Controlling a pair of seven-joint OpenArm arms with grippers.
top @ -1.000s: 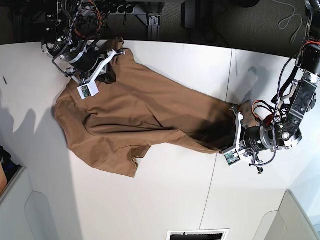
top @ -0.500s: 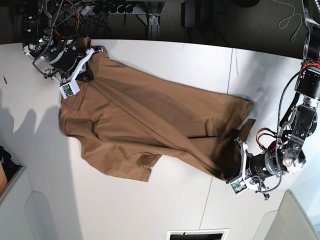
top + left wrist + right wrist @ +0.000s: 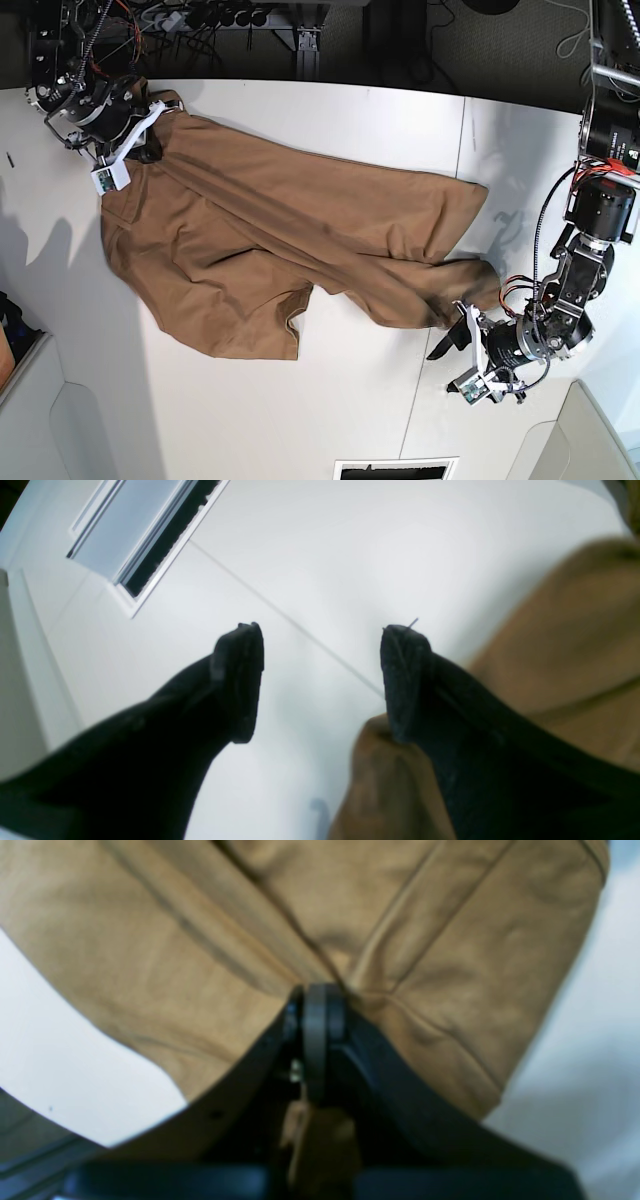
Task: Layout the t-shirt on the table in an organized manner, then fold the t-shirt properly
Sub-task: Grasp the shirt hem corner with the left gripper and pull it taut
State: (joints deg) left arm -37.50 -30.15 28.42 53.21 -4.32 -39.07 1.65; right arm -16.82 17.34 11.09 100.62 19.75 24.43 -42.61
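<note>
The tan-brown t-shirt (image 3: 270, 235) lies spread and wrinkled across the white table (image 3: 350, 410). In the base view my right gripper (image 3: 156, 130) is at the far left corner, shut on the shirt's edge. The right wrist view shows its jaws closed (image 3: 315, 1007) on a fold of the shirt (image 3: 400, 915). My left gripper (image 3: 452, 338) is open and empty just off the shirt's right end. In the left wrist view the left gripper (image 3: 320, 680) shows bare table (image 3: 350, 555) between its fingers. The shirt (image 3: 560, 645) lies beside and under the right finger (image 3: 405, 680).
A slotted vent (image 3: 395, 468) sits at the table's near edge and also shows in the left wrist view (image 3: 145, 545). Grey bins stand at the near left (image 3: 60, 420) and near right (image 3: 595, 430) corners. Cables and gear (image 3: 200, 18) lie beyond the far edge.
My left gripper has opened, let go of the shirt's right end and moved toward the near edge. My right gripper has pulled its end of the shirt further left.
</note>
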